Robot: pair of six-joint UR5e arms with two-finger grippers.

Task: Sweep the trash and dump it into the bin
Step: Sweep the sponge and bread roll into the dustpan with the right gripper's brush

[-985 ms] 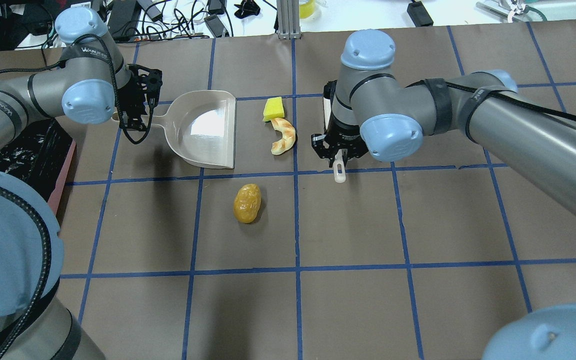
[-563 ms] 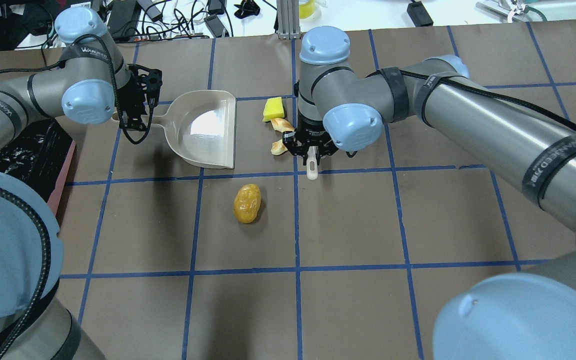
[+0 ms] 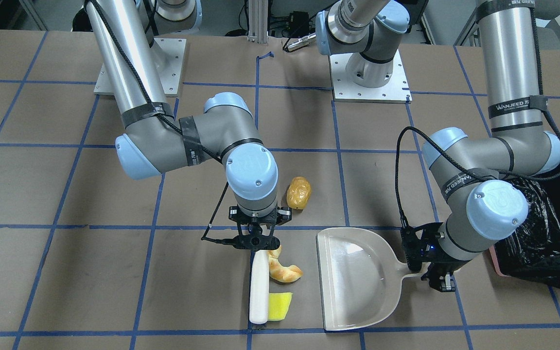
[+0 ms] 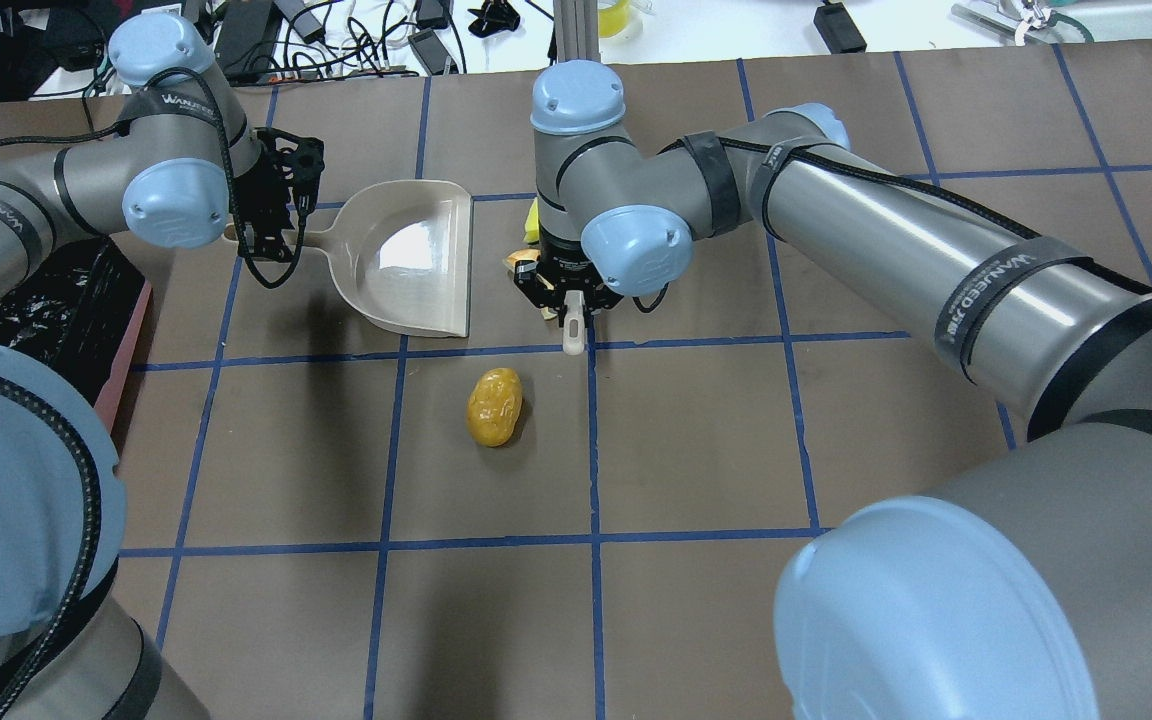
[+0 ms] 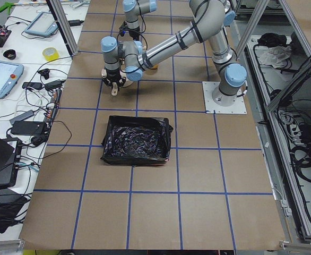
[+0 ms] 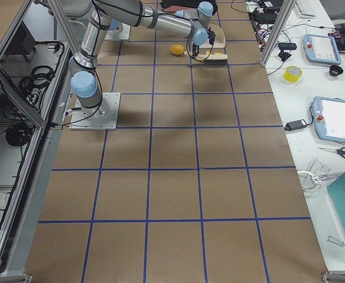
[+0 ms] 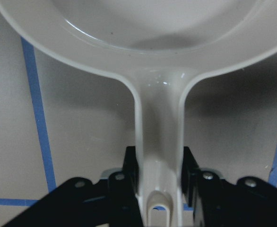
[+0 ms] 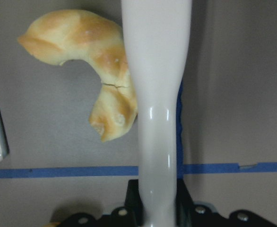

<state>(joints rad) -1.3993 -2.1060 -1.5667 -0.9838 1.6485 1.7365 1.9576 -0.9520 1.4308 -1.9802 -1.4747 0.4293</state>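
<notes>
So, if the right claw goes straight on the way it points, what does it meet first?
Likely the table just below: the right claw points down, shut on the brush; depth is unclear.

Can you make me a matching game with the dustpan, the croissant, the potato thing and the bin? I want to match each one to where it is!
Things:
1. dustpan
2. croissant piece
3. potato lump
4. bin

Places:
A. lined with a black bag
B. right beside the white brush
C. handle gripped by the left hand
D. lying alone, apart from the other trash

Pairs: 1-C, 2-B, 3-D, 4-A.
</notes>
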